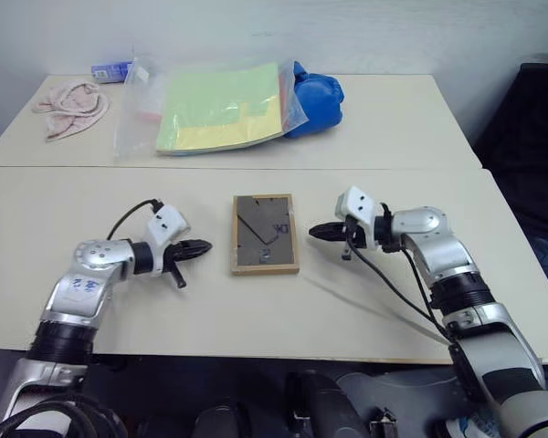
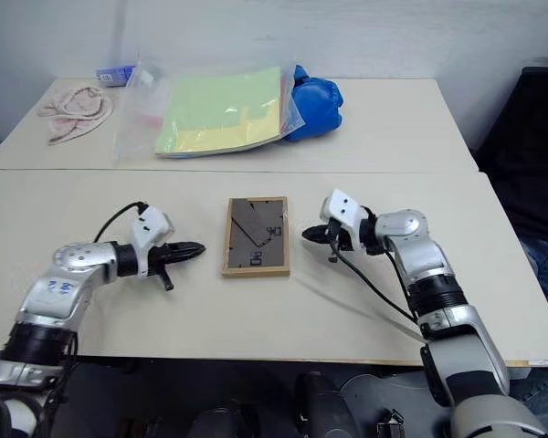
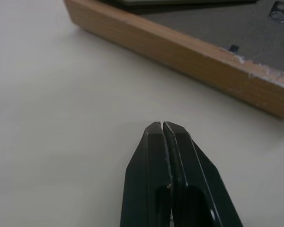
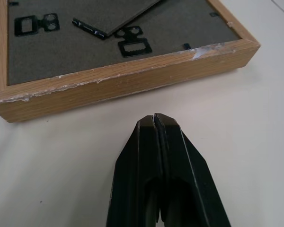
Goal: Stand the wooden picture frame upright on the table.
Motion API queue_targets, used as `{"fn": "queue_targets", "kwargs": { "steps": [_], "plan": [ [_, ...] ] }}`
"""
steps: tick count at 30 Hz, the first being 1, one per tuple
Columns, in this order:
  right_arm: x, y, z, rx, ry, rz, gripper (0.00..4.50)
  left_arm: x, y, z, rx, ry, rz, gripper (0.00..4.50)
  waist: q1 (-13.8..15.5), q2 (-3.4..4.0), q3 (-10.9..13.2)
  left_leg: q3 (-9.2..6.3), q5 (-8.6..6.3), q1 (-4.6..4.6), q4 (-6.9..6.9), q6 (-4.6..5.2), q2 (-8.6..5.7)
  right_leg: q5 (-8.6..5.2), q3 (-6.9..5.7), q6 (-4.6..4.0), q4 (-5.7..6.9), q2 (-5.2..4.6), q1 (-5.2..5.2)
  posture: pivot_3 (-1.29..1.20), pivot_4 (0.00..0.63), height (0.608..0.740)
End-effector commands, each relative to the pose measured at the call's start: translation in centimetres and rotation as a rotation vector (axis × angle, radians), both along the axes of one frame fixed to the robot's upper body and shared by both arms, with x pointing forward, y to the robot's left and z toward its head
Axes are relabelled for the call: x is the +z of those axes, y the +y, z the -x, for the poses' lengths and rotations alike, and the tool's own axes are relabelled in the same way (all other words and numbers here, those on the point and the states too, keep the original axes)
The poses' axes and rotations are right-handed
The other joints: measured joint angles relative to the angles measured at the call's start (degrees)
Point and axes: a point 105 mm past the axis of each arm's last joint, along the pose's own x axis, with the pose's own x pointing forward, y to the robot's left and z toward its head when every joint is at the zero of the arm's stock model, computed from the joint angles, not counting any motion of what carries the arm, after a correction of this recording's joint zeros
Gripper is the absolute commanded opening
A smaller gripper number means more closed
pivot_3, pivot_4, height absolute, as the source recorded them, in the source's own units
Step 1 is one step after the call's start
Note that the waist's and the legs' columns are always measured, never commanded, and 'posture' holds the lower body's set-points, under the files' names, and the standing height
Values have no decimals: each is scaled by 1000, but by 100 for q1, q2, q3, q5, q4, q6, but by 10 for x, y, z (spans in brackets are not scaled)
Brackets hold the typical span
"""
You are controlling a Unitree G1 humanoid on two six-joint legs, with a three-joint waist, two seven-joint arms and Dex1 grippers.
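The biggest risk, as I judge it, is the picture frame (image 1: 266, 234) sliding on the smooth table (image 1: 256, 301) instead of lifting: it lies flat, back side up, in the middle of the head view, and both claws are clenched on nothing, so they can only push its edges. The left claw (image 1: 204, 245) points at its left edge from just beside it; the right claw (image 1: 314, 232) points at its right edge, also just short of touching. Uneven pressure could spin the frame. A smaller risk: the fold-out stand lies flat against the dark back, so a raised frame may fall over.

The pale table fills the lower half of the view, with a second one butted against it above. There lie a plastic bag of green-yellow paper (image 1: 215, 108), a blue glove (image 1: 315, 96) and a pink cloth (image 1: 71, 105) at upper left.
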Motion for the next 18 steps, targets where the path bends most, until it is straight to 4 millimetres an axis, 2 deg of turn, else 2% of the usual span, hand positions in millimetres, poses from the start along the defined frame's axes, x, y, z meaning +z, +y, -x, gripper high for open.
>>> {"fn": "queue_targets", "kwargs": {
  "steps": [1,3,5,10,13,15,18],
  "plan": [
    [4,16,12,55,-49,2,0,2,-18,-9,-38,-5,15,23,18,0,0,-1,0,1,2,0,0,0,0,0,1,0,0,0,150,740],
    [1,17,19,61,-47,5,0,2,-32,-14,-63,-5,37,23,33,0,0,-7,0,1,11,-1,-1,0,-2,0,1,-1,2,0,150,740],
    [0,16,23,55,-42,4,0,1,-38,-17,-74,-11,31,23,47,-2,-1,-10,-1,-3,18,1,-2,0,-4,0,4,-5,2,0,150,740],
    [-2,9,23,21,-38,8,0,1,-33,-22,-28,24,77,23,29,-2,-1,-11,-2,-1,25,1,-3,0,-6,0,14,-8,3,0,150,740],
    [-5,2,24,26,-64,60,0,-4,-13,-13,42,227,150,617,21,-2,-1,-12,-2,0,28,1,-3,0,-7,0,17,-8,3,0,150,740],
    [-5,1,25,52,-88,95,0,-6,0,-4,81,395,198,1199,-1,-6,-3,-12,-2,0,28,1,-3,0,-7,0,18,-8,3,0,150,740],
    [-6,2,26,89,-119,138,0,0,5,3,125,599,309,1998,-43,-5,-3,-12,-1,4,26,0,-3,-1,-6,-2,20,-6,4,0,150,740]
  ]
}}
